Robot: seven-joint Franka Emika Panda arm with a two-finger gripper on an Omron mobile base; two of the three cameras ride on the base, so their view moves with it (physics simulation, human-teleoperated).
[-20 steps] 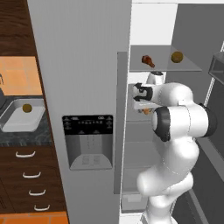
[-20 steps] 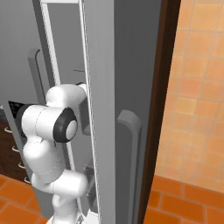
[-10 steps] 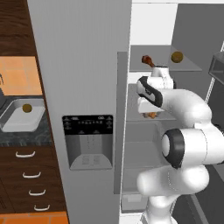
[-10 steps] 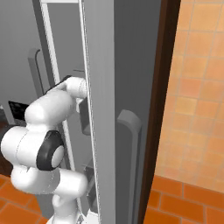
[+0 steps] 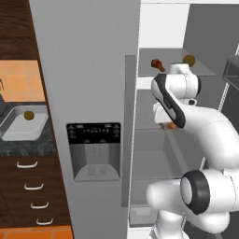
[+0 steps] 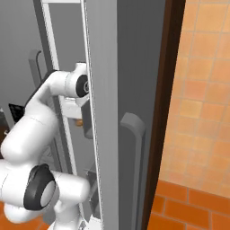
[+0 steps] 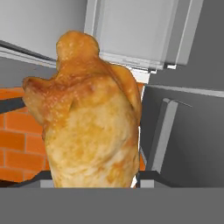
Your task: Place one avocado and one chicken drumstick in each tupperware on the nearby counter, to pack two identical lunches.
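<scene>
Left base view gives you one tupperware [image 5: 21, 128] at the counter's [image 5: 23, 145] left edge holding one avocado [image 5: 29, 115]; rightward, one reddish drumstick [image 5: 157, 64] and another avocado [image 5: 188, 60] on the fridge shelf [image 5: 205, 70]. Jaws grip the golden drumstick [image 7: 89, 118].

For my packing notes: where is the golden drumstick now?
The golden drumstick is held in the claw, inside the open fridge, below the shelf.

Two base views flanking fridge [image 5: 93, 93]
</scene>
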